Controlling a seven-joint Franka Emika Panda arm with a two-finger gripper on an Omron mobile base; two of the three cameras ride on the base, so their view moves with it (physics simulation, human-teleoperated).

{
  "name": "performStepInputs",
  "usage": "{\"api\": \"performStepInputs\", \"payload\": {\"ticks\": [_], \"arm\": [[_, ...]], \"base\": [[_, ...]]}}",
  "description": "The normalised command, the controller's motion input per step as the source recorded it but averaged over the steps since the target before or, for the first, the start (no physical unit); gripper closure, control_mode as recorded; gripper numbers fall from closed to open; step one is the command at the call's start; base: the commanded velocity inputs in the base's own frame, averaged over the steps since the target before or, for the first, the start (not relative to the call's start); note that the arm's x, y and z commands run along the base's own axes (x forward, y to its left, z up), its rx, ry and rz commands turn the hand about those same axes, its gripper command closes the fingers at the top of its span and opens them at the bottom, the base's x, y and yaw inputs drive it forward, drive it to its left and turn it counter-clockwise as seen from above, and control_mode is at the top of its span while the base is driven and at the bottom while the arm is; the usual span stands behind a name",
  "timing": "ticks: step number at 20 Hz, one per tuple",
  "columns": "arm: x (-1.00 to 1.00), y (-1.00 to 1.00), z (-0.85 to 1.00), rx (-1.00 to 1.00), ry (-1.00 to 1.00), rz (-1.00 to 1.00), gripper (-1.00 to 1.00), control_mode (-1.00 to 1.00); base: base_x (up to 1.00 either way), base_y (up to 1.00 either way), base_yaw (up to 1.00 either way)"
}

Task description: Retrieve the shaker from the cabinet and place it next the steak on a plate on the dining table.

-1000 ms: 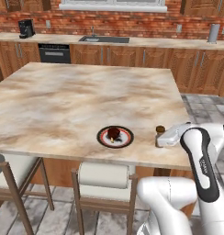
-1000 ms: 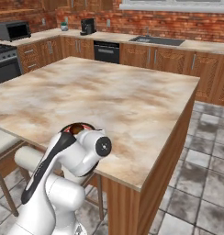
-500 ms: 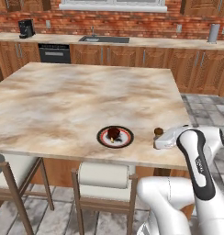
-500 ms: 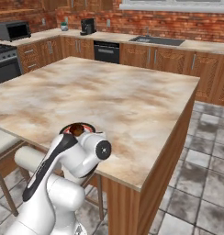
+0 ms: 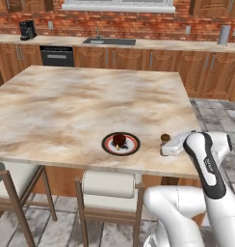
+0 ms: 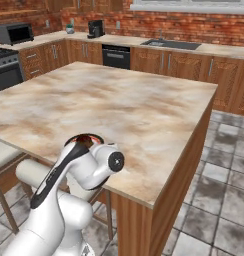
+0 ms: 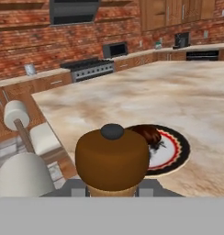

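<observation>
Beige-brown marbled dining table (image 5: 81, 103), dark-rimmed plate (image 5: 131, 148) with red ring, white centre, dark brown steak (image 5: 119, 140), brown-topped shaker (image 7: 112, 158)

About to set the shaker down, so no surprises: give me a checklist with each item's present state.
1. Shaker held in the tool: ok; its knob sits right in front of the hand camera and the tool is shut on it.
2. Shaker upright: ok, knob on top in the left base view.
3. Plate on the table with the steak on it: ok.
4. Shaker beside the plate, not over it: ok; a strip of bare table shows between them.
5. Shaker's base touching the table: cannot tell; the hand hides it.
6. Set-down spot free of other things: ok, bare stone beside the plate.
</observation>
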Motion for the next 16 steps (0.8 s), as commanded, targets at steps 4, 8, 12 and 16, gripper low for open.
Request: {"api": "performStepInputs", "payload": {"ticks": [4, 8, 12, 16], "arm": [[0.21, 0.0, -0.16, 0.01, 0.0, 0.0, 1.0, -1.0], [0.16, 0.0, -0.08, 0.0, -0.06, 0.04, 1.0, -1.0], [0.05, 0.0, -0.12, 0.0, -0.09, 0.11, 1.0, -1.0], [0.12, 0.0, -0.12, 0.0, -0.05, 0.09, 1.0, -1.0]], "base": [[0.0, 0.0, 0.0], [0.0, 0.0, 0.0], [0.0, 0.0, 0.0], [0.0, 0.0, 0.0]]}}
